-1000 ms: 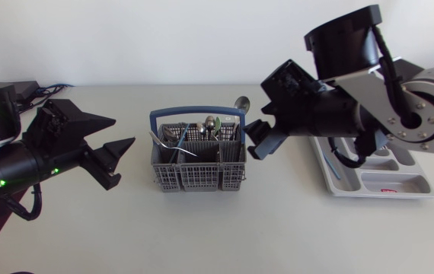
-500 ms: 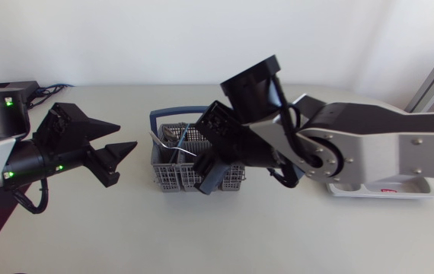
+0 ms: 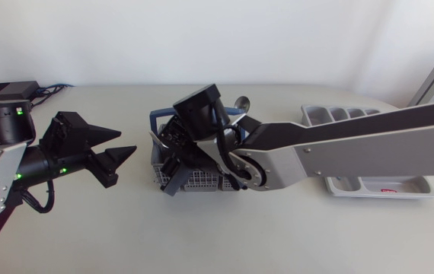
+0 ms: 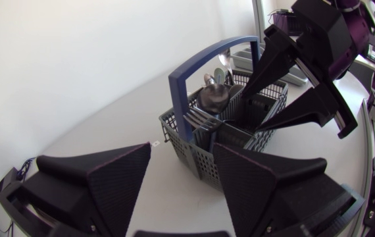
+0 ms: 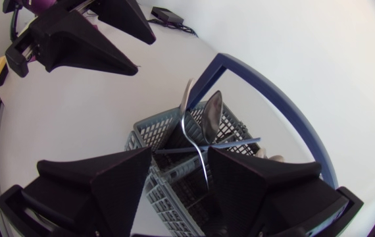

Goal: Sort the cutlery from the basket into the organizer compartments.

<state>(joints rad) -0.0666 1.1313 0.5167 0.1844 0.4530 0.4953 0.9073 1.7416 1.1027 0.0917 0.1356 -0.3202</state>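
Since your right gripper point(image 5: 179, 155) swung over from the organizer point(image 3: 381, 185), you are hovering it wide open above the basket point(image 3: 209, 183), setting up a pick.

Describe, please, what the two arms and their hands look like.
The right arm has silver-grey links with black joints and a black cable. The left arm is mostly black, with green lights. The left hand and right hand are matte black, each with two broad wedge fingers.

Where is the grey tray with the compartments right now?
In the head view the organizer lies on the table's right side, to the right of the basket, partly hidden under the right arm.
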